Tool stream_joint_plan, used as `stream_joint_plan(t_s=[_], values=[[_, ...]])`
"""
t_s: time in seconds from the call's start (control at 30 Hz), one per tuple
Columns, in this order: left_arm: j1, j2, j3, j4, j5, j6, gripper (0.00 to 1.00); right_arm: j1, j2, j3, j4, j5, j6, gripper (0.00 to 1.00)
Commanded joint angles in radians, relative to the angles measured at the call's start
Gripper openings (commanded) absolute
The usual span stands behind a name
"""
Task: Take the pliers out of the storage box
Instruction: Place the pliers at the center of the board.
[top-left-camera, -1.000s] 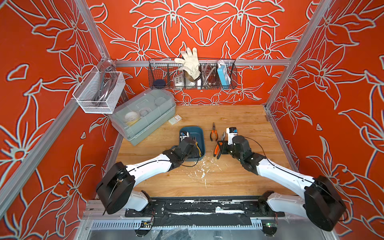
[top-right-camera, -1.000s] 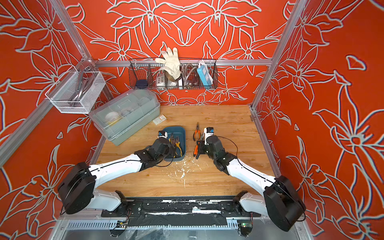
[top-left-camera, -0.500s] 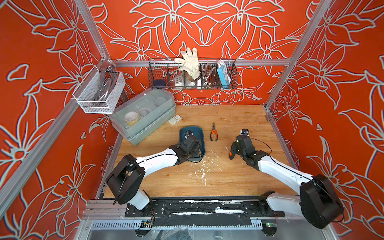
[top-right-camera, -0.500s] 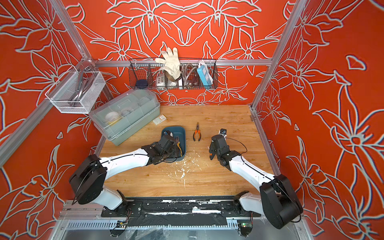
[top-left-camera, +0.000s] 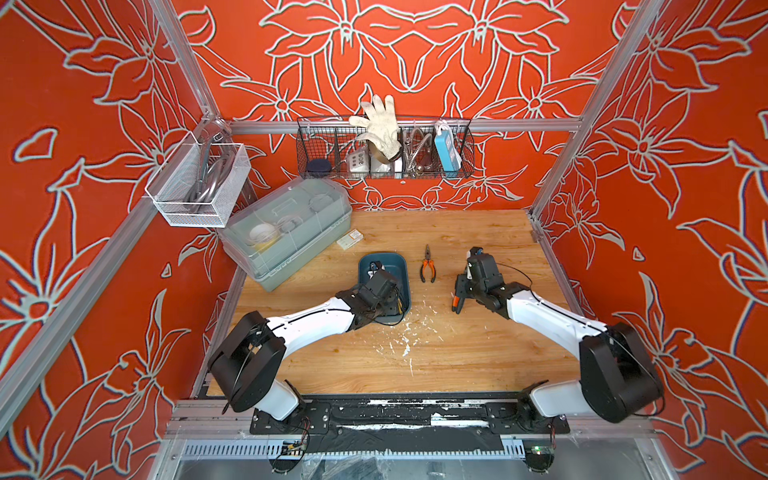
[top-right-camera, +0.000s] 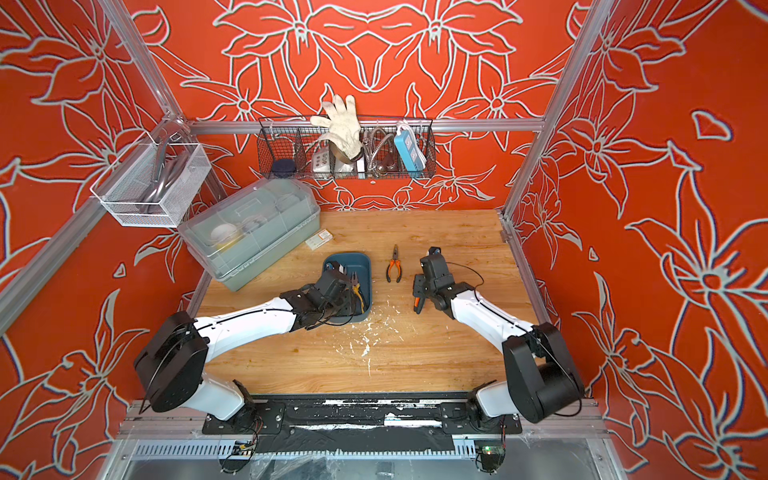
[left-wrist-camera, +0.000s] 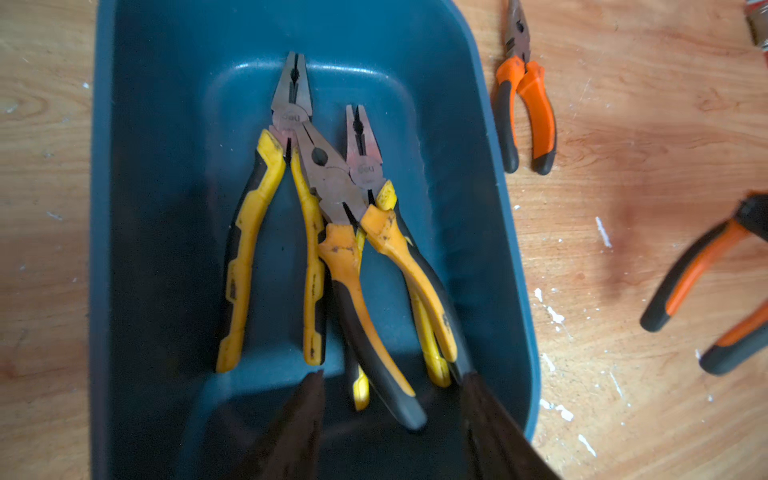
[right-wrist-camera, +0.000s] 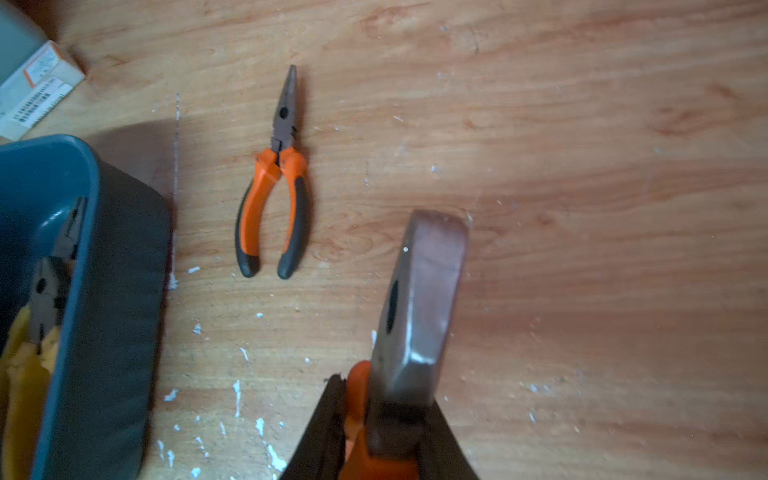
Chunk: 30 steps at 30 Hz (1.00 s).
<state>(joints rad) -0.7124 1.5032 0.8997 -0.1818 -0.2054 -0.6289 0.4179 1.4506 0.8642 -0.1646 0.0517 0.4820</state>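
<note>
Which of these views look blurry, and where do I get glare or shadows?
Left wrist view: the storage box floor shows a glare streak, and the left gripper tips are dark and soft. Right wrist view: the held orange pliers in the right gripper are blurred close-up, and a shadow lies on the table beside the box. Both top views: sharp, evenly lit.

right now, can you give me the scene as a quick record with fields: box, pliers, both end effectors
storage box: lidless, on the table
in box: three yellow-handled pliers, overlapping
out on table: orange needle-nose pliers, lying flat beside the box
left end effector: open, over the box, fingers either side of the handle ends
right end effector: shut on orange-handled pliers, outside the box
left to remove: three
</note>
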Motion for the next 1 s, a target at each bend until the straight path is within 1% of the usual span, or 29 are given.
stream_joint_plan(t_s=[0.0, 0.07, 0.13, 0.23, 0.37, 0.5, 0.67, 0.83, 0.9, 0.97], values=[[0.005, -0.046, -0.02, 0.003, -0.037, 0.016, 0.55, -0.023, 0.085, 0.162, -0.067, -0.088, -0.06, 0.0], [0.005, -0.053, -0.032, 0.013, -0.054, 0.024, 0.55, -0.031, 0.18, 0.271, -0.149, -0.052, -0.065, 0.0], [0.005, -0.057, -0.042, 0.028, -0.068, 0.033, 0.55, -0.045, 0.281, 0.381, -0.223, -0.053, -0.083, 0.0], [0.005, -0.05, -0.039, 0.027, -0.067, 0.034, 0.56, -0.067, 0.392, 0.493, -0.261, -0.092, -0.115, 0.0], [0.005, -0.047, -0.032, 0.025, -0.048, 0.034, 0.56, -0.1, 0.505, 0.64, -0.318, -0.136, -0.162, 0.0], [0.006, -0.052, -0.032, 0.022, -0.056, 0.04, 0.56, -0.142, 0.621, 0.774, -0.381, -0.237, -0.2, 0.02], [0.007, -0.06, -0.032, 0.024, -0.047, 0.037, 0.56, -0.185, 0.725, 0.847, -0.368, -0.385, -0.179, 0.04], [0.007, -0.06, -0.033, 0.023, -0.041, 0.035, 0.56, -0.206, 0.786, 0.865, -0.339, -0.442, -0.152, 0.08], [0.007, -0.058, -0.03, 0.021, -0.04, 0.036, 0.56, -0.209, 0.806, 0.869, -0.343, -0.453, -0.15, 0.12], [0.007, -0.059, -0.03, 0.02, -0.039, 0.037, 0.56, -0.21, 0.812, 0.861, -0.335, -0.455, -0.146, 0.21]])
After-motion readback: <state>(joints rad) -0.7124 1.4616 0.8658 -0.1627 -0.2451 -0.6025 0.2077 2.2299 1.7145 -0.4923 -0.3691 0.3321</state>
